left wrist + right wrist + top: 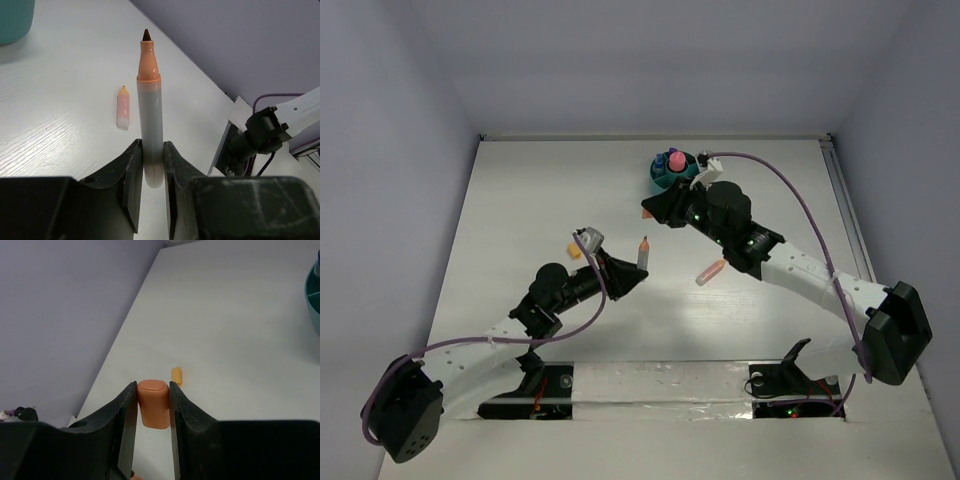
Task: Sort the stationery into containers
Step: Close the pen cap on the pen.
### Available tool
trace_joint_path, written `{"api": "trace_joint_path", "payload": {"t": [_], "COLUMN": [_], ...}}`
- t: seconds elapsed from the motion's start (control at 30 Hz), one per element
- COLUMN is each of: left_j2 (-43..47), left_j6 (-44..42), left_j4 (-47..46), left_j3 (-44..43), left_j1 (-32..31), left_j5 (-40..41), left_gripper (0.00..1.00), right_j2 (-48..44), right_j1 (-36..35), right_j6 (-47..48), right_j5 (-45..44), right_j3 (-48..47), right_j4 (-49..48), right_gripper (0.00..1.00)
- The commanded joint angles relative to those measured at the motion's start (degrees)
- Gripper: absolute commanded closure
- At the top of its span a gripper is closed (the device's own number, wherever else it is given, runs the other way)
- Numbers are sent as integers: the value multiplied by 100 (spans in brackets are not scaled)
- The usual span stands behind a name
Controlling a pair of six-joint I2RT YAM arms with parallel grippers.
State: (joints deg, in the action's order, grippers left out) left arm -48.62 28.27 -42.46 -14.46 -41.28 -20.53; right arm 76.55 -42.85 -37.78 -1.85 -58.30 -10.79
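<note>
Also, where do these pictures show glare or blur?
Top external view: glare on the shiny strip at the bottom. Left wrist view: the marker is sharp, the dark jaws nearest the lens softer. Right wrist view: the orange cap is sharp, the jaws softer.

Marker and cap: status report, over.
Left gripper shut on uncapped grey marker. Right gripper shut on orange cap. Cap not on marker. Pink highlighter loose beside right arm.

organiser (672, 170) far centre-right on table (520, 220). marker (150, 115) in left gripper (152, 150) mid-table; cap (153, 405) in right gripper (152, 390) just before organiser. highlighter (711, 272) right of marker, loose cap (575, 251) left.
</note>
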Motion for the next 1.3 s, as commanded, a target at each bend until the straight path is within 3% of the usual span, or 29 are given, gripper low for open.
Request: {"api": "trace_joint_path", "payload": {"t": [0.0, 1.27], "left_j2": [-121, 98], "left_j6": [-164, -234], "left_j4": [-246, 299], "left_j3": [-39, -119], "left_j1": [-30, -30], "left_j5": [102, 858], "left_gripper": [100, 100], "right_j2": [61, 149], "right_j1": [-57, -874], "right_j6": [174, 131], "right_j5": [-237, -905], "right_j3": [-374, 249], "right_j4": [-723, -495], "right_gripper": [90, 90]}}
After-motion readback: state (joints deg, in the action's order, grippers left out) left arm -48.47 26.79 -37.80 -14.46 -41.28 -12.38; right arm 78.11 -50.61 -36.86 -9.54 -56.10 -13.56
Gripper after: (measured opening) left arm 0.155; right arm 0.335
